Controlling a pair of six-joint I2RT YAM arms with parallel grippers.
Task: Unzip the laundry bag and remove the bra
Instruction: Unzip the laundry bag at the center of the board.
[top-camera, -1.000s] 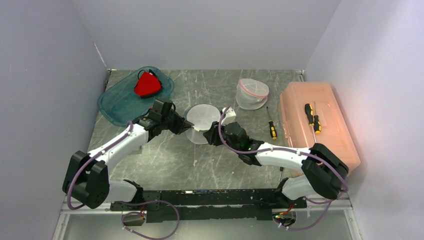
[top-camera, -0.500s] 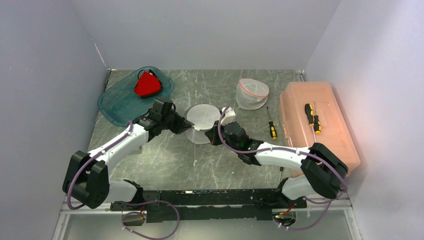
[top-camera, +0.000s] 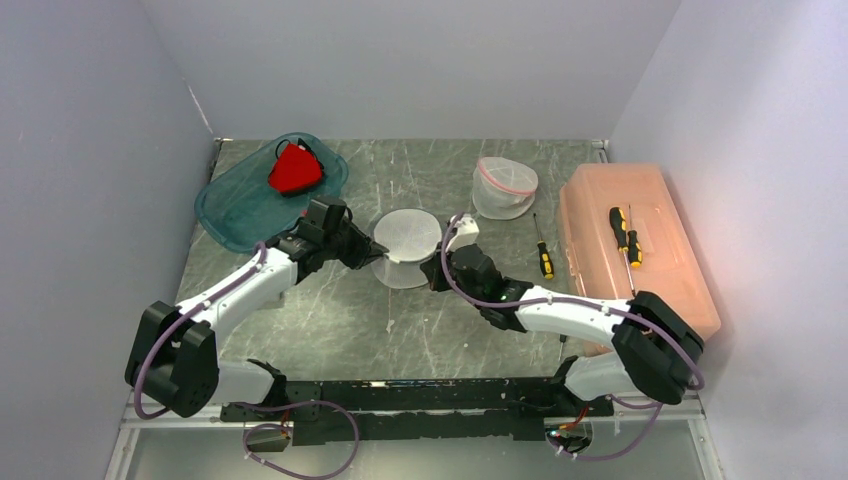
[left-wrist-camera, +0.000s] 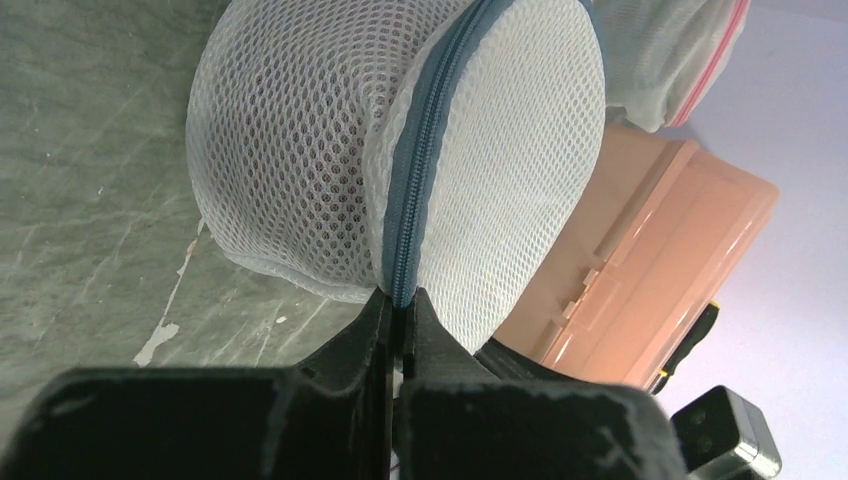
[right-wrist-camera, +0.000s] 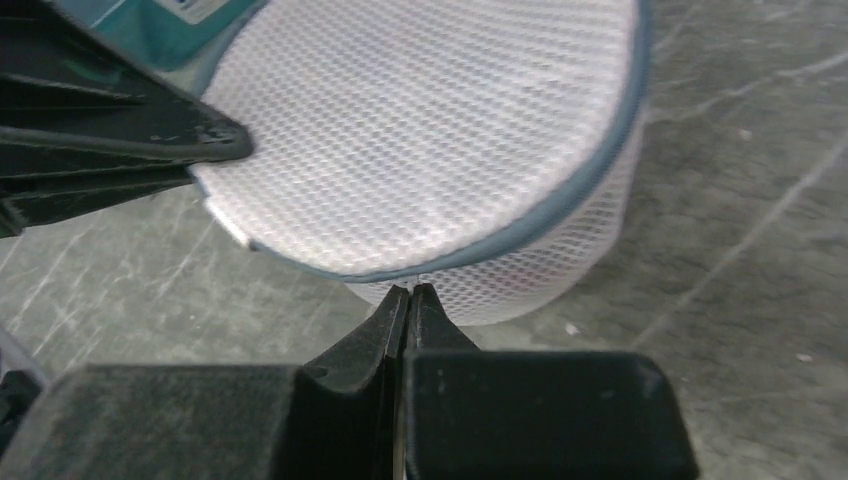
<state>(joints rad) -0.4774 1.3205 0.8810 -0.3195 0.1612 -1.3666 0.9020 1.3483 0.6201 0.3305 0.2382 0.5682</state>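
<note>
Mesh laundry bag (top-camera: 405, 238) between closed hands (left-wrist-camera: 400, 305) (right-wrist-camera: 410, 297)

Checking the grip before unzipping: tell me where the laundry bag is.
In the top view the laundry bag sits mid-table, between the left gripper, pinching its zipper seam on its left, and the right gripper, shut at its right rim.

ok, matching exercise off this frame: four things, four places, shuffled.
1. round white mesh laundry bag with grey zipper
2. red fabric item
3. translucent orange plastic box
4. white mesh bag with pink trim

A. on the teal mesh tray, far left
B. along the table's right edge
C. between the left hand and right hand
D. far side, left of the box

Pairs: 1-C, 2-A, 3-B, 4-D
</note>
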